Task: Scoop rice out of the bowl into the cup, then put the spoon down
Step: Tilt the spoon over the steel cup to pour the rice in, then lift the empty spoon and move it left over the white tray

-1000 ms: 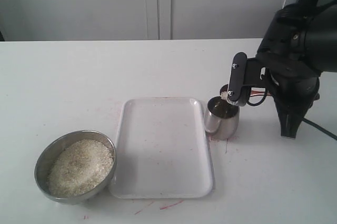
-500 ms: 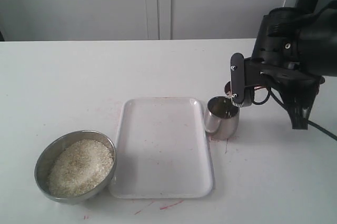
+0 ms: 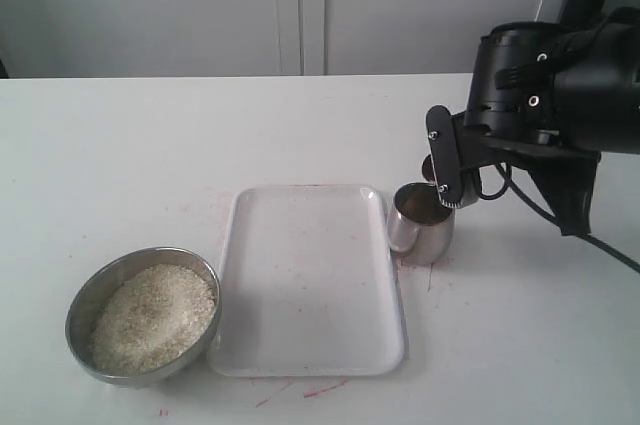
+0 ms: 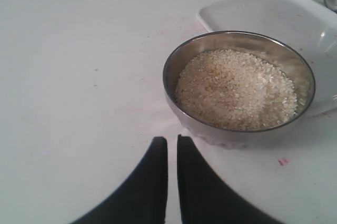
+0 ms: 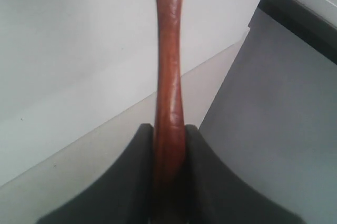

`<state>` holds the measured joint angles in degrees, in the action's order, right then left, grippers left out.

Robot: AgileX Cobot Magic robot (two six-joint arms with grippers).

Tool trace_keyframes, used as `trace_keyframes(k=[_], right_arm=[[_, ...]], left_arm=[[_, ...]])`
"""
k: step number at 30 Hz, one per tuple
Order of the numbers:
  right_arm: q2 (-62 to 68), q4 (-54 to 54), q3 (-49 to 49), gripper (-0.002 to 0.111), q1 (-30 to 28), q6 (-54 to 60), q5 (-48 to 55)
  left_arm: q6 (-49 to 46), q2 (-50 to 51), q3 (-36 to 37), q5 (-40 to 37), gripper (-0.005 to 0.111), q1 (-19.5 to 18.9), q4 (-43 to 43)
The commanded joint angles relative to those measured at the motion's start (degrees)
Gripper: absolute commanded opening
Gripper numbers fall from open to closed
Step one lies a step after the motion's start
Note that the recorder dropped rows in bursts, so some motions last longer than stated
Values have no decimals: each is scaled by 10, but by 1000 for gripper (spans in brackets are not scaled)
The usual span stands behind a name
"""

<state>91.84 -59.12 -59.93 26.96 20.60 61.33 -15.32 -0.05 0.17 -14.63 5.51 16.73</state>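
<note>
From the exterior view, the right end effector [image 3: 440,160] hangs just above the steel cup [image 3: 421,228], with a dark sliver of the wooden spoon [image 3: 428,166] at the rim. The steel bowl [image 3: 85,310] of rice [image 3: 152,317] sits well apart to the left, beyond the white tray [image 3: 310,280] on the surface [image 3: 150,145]. In the left wrist view, the left end effector [image 4: 172,153] is empty, jaws nearly together, with the bowl just ahead. In the right wrist view, the jaws clamp the spoon's handle [image 5: 169,76], which runs straight out from them. Another scoop, I'd judge, means carrying the spoon leftward across the tray.
</note>
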Motion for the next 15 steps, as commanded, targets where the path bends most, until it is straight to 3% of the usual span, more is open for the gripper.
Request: trace_keyframes(k=[1, 8, 15], right_arm=[[0, -20, 1, 0, 6, 4, 16], [0, -19, 1, 0, 6, -26, 22], [-6, 131, -35, 0, 6, -285, 42]], left_arm=[[1, 1, -2, 0, 14, 4, 4], [1, 1, -2, 0, 14, 4, 4], [1, 1, -2, 0, 14, 4, 4]])
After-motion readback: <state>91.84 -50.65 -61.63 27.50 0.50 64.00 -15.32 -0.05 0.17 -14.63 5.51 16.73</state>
